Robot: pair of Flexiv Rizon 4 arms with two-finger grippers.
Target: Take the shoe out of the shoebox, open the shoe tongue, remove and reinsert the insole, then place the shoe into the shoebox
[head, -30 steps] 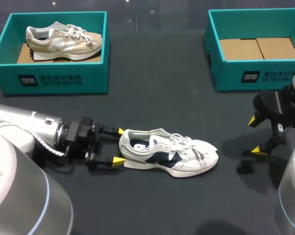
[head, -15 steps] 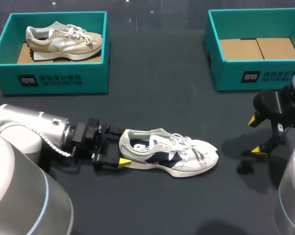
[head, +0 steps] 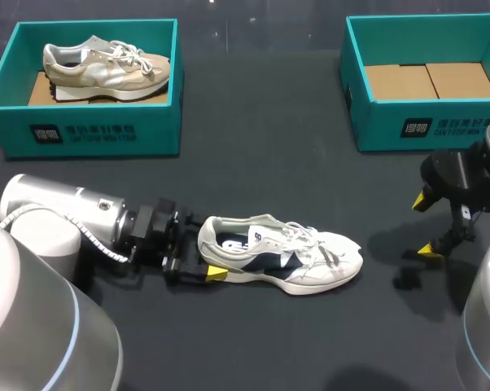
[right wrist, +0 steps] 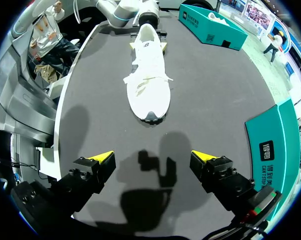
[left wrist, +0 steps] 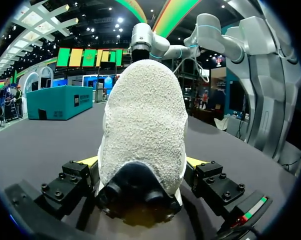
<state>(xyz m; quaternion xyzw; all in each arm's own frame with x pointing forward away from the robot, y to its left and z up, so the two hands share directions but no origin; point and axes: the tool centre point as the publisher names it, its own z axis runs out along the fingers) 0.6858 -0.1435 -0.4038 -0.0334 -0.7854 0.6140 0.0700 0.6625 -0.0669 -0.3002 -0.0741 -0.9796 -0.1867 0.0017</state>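
The white and navy mesh sneaker (head: pixel 282 262) is out of its box. It's sitting on its sole about mid-way across the black table (head: pixel 253 163), heel towards the left arm and toe towards the right one. You can see down into the opening, where the dark insole (head: pixel 231 242) is in place, and the white laces lie loose over the top.

The left gripper (head: pixel 206 248) comes in low along the table, right at the heel. Its fingers are spread wide, one on each side of the heel, and the nearer yellow tip (head: pixel 216 273) sits just beside the sole. In the left wrist view the fuzzy white heel fills the whole gap, with a bit of yellow peeking out on both sides. It looks spread around the shoe rather than clamped on it, but honestly I can't tell if the pads actually press on it.

The right gripper (head: pixel 424 226) hangs over the table well apart from the toe. Its fingers are wide apart with nothing between them, just its shadow on the tabletop.

At the back right there's a teal cardboard shoebox (head: pixel 424 122) with its brown floor showing. At the back left a second teal box (head: pixel 94 130) holds a beige sneaker (head: pixel 107 67).
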